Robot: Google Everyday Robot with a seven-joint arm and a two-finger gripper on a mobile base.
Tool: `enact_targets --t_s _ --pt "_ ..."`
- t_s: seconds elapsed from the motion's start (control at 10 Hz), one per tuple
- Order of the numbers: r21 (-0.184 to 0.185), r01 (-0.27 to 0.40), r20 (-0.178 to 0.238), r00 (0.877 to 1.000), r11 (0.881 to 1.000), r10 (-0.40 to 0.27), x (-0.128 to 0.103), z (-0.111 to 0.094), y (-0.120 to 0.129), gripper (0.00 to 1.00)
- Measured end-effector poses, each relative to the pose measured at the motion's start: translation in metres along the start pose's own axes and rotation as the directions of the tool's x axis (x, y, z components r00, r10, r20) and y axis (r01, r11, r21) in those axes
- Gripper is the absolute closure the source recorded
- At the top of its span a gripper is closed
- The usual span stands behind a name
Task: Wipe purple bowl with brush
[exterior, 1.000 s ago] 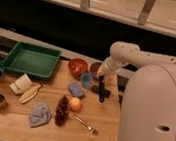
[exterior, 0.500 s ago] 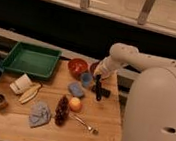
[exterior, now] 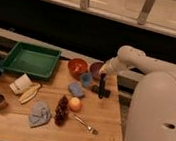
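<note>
Arm has shifted slightly; bent downward, end effector (exterior: 103,78) clamps brush (exterior: 101,89) beside purple bowl (exterior: 96,68).

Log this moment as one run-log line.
gripper: shut on brush | brush: upright, tip down | place: beside purple bowl, not inside

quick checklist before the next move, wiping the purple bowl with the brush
1. Grip on brush: ok, it hangs upright from the shut gripper.
2. Gripper over purple bowl: not ok, it sits just in front of the bowl.
3. Brush tip in bowl: not ok, it points at the table.
4. Blue cup out of the way: cannot tell, it stands close to the bowl.
5. Bowl contents: cannot tell, the arm hides part.
</note>
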State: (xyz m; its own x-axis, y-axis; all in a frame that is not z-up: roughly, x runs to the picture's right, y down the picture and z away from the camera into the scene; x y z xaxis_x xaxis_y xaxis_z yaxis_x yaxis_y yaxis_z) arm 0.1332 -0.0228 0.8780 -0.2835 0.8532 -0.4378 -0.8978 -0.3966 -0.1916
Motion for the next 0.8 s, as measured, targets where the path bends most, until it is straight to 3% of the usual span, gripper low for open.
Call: enact_targets --t_s 0.2,0.4,0.6,0.8 --pt "-0.023 -0.018 -0.007 1.0 1.0 0.018 -0.006 0.012 -0.002 1.0" --pt "-0.038 -0.003 -0.05 0.999 0.999 0.001 0.0 0.027 0.008 1.0" --pt "-0.053 0.026 -0.098 0.995 0.998 -0.031 0.017 0.034 0.021 1.0" --pt "-0.043 0.039 -0.163 0.986 0.998 -0.045 0.042 0.036 0.021 1.0"
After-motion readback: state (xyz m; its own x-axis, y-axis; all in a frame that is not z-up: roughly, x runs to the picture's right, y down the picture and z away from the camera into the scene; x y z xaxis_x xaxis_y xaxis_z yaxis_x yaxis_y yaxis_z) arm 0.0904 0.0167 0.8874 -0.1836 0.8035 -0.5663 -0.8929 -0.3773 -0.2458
